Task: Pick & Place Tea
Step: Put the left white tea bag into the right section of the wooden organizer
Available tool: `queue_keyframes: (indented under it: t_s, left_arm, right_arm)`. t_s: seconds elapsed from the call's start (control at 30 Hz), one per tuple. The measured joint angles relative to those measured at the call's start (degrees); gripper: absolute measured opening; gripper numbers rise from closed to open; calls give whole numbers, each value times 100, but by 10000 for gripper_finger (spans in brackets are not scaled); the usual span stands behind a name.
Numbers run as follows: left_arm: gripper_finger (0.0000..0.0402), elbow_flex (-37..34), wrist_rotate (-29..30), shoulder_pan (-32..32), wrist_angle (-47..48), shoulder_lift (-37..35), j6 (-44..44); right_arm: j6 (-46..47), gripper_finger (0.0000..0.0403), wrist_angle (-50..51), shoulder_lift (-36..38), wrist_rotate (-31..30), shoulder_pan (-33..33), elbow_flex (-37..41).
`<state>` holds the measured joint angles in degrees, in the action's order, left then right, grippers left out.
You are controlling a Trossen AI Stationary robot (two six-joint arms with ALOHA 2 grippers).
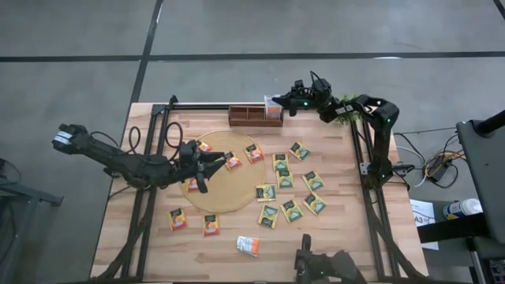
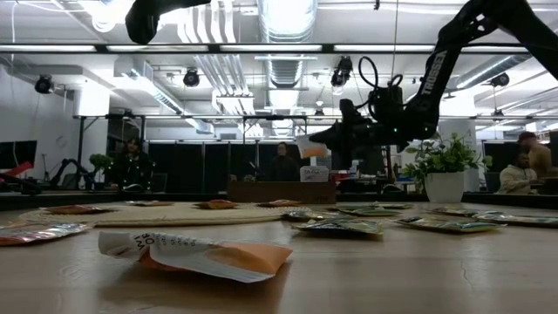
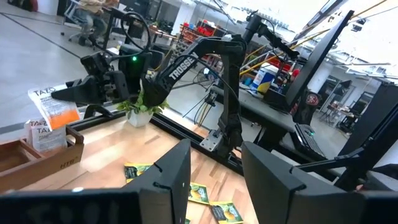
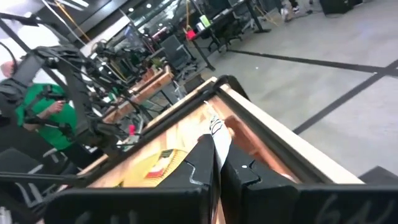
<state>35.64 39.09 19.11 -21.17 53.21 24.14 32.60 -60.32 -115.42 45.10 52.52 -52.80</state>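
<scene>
Several flat tea sachets lie on the table (image 1: pixel 150 237) and on the round tan mat (image 1: pixel 229 185), orange ones (image 1: pixel 177 218) to the left and green-yellow ones (image 1: pixel 292 209) to the right. A brown wooden tray (image 1: pixel 252 116) stands at the far edge, and a white sachet (image 3: pixel 40 134) stands in its right compartment. My right gripper (image 1: pixel 278 103) is shut on a white-and-orange sachet (image 3: pixel 56 109) over that compartment. My left gripper (image 1: pixel 207 167) hovers open over the mat's left part, with nothing between its fingers (image 3: pixel 180 174). My right gripper pinches the white-and-orange sachet by one edge (image 4: pixel 218 135) between its two fingers. The fingers lie about level and come from the table's right side. The sachet stands on edge, reaches out past the fingertips and hangs lifted just above the tray's right compartment (image 2: pixel 314 174).
A potted plant (image 1: pixel 345 110) stands at the far right corner behind my right arm. A crumpled white-and-orange sachet (image 1: pixel 248 246) lies near the front edge. Dark frame rails (image 1: pixel 371 197) run along both table sides. People sit in the room beyond (image 2: pixel 131 161).
</scene>
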Motion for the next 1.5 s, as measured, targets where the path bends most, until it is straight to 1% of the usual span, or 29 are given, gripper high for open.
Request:
queue_keyframes:
  t_s: [0.17,0.37,0.53,0.97,1.23,1.33,1.43,1.5]
  left_arm:
    - [137,0,0,0,-15,0,0]
    - [137,0,0,0,-31,-3,9]
    - [137,0,-2,0,-31,-55,71]
    - [137,0,-4,2,-29,-373,46]
    - [137,0,-7,7,-26,-428,33]
    - [137,0,-10,7,-26,-428,33]
    - [137,0,-11,7,-26,-428,31]
    - [137,0,-11,7,-26,-428,31]
  right_arm:
    - [-216,8,201,0,16,161,0]
    - [-1052,8,412,0,165,153,0]
    - [-1465,8,510,0,170,145,0]
    - [-1526,8,508,0,166,119,-7]
    - [-1556,8,549,0,142,95,-55]
    - [-1562,8,863,0,126,95,-138]
    - [-1592,8,1475,0,122,97,-245]
    - [-1683,8,1565,0,125,96,-280]
